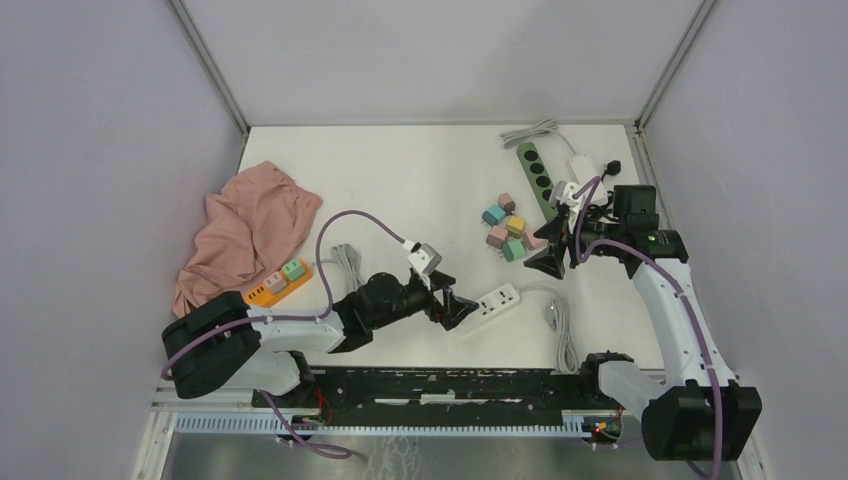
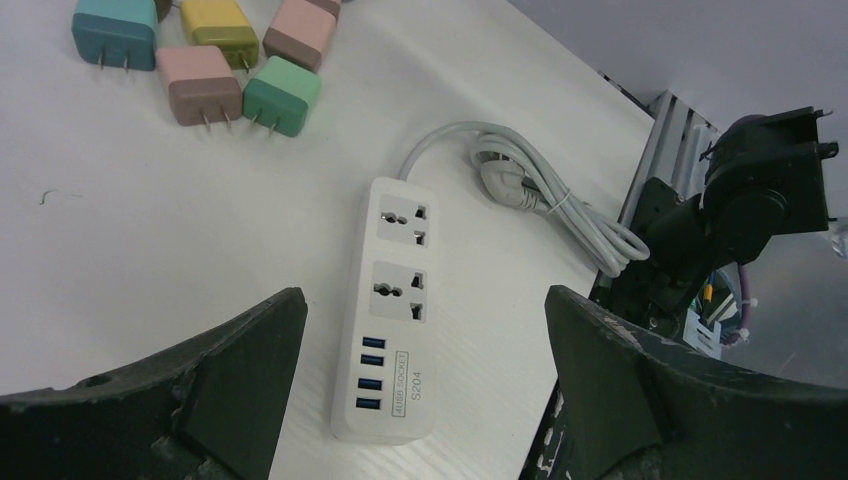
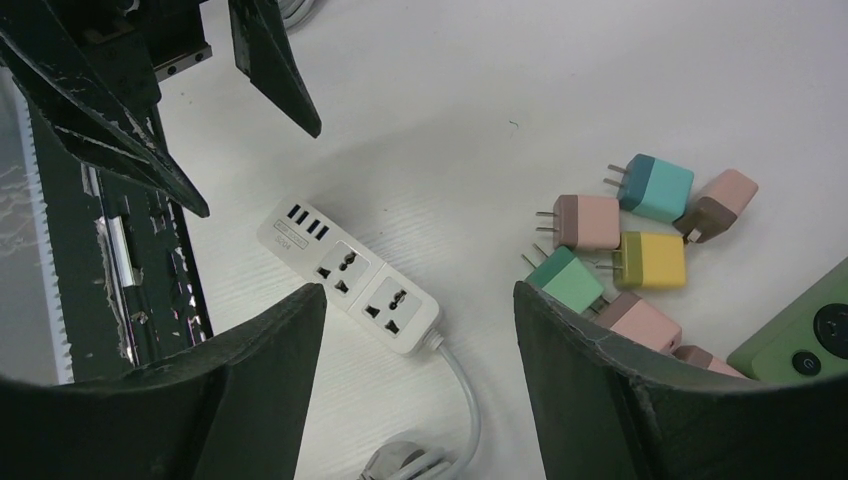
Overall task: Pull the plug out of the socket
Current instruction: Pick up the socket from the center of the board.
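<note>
Left gripper [image 2: 425, 300]: jaws are standing wide apart, gripping nothing, and hanging over the USB end of the white strip [image 2: 398, 255].
Right gripper [image 3: 418, 292]: jaws are also standing apart and empty; it is hovering between the white strip and the loose plugs [image 3: 620, 240].
White strip: is lying near centre with both sockets showing empty, its cord [image 2: 560, 205] bundling to the right.
Seated plugs [image 1: 285, 274]: two appear to be sitting in the orange strip [image 1: 262, 292] at near left, touching the cloth [image 1: 245, 230] and well apart from both grippers.
Green strip [image 1: 535, 172]: is lying at far right; whether anything is sitting in it I cannot tell.
Risk, wrong target: closing on the white strip is likely going nowhere, since it is holding no plug.
Risk, strip lifting: the orange strip looks light and may be rising with a plug unless the other gripper is pinning it.
Risk, snagging: a left arm swinging left may be catching the cloth.
Risk, scatter: a low right gripper may be knocking the loose plugs.
</note>
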`<state>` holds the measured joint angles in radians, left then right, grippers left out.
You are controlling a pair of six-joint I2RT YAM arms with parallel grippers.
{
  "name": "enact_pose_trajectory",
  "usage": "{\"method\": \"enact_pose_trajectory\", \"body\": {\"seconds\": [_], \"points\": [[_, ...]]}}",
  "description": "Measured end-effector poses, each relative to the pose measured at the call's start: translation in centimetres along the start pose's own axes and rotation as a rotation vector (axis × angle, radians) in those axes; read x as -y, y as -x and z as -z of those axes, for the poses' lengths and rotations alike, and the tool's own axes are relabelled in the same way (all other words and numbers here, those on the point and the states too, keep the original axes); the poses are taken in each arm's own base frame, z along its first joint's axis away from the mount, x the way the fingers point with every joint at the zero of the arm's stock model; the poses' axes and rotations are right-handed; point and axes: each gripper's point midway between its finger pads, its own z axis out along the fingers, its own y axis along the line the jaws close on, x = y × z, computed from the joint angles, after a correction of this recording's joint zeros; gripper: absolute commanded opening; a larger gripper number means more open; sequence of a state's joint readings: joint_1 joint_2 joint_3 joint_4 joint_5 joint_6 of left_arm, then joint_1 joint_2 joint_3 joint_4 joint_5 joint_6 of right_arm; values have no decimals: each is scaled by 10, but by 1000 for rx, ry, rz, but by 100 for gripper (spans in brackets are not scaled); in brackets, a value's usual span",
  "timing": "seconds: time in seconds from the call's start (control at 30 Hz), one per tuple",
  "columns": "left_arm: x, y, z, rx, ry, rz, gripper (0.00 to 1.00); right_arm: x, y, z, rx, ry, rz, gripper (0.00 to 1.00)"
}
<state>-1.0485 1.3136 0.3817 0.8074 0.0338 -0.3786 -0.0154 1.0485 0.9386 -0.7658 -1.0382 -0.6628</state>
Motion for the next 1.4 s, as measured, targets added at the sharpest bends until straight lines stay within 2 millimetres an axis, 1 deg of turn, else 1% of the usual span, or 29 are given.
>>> {"method": "enact_pose_trajectory", "body": {"seconds": [0.13,0.23,0.33,0.43,0.53,0.67,0.77,0.87,1.03,1.1,1.17,1.23,1.27,1.33,1.4], "points": [[0,-8,-2,-47,-2,1,89,-1,-2,0,-7,2,6,75],[-2,-13,-12,-111,27,-11,89,0,-3,1,-13,-2,10,75],[-5,-20,-27,-193,92,-63,89,1,-5,1,-23,-11,12,75],[-6,-33,-41,-303,160,-134,90,3,-6,1,-31,-19,15,76],[-10,-52,-50,-414,208,-196,89,4,-8,2,-40,-27,16,76],[-19,-78,-55,-537,259,-227,89,5,-9,2,-45,-32,16,76],[-24,-93,-55,-602,283,-245,84,5,-9,2,-46,-33,16,76],[-26,-102,-55,-647,290,-257,70,6,-9,2,-46,-34,16,76],[-24,-108,-58,-681,282,-271,33,5,-9,2,-46,-34,15,76],[-23,-108,-58,-689,283,-276,22,6,-9,2,-46,-34,15,76],[-23,-108,-57,-693,284,-277,13,6,-9,2,-46,-34,15,76],[-23,-108,-57,-692,283,-277,5,6,-9,2,-46,-34,15,76],[-24,-108,-57,-692,283,-279,3,6,-9,2,-47,-35,15,76],[-24,-107,-54,-689,284,-285,3,6,-9,2,-47,-35,15,76],[-27,-105,-44,-686,286,-297,3,6,-10,2,-48,-36,15,76]]}}
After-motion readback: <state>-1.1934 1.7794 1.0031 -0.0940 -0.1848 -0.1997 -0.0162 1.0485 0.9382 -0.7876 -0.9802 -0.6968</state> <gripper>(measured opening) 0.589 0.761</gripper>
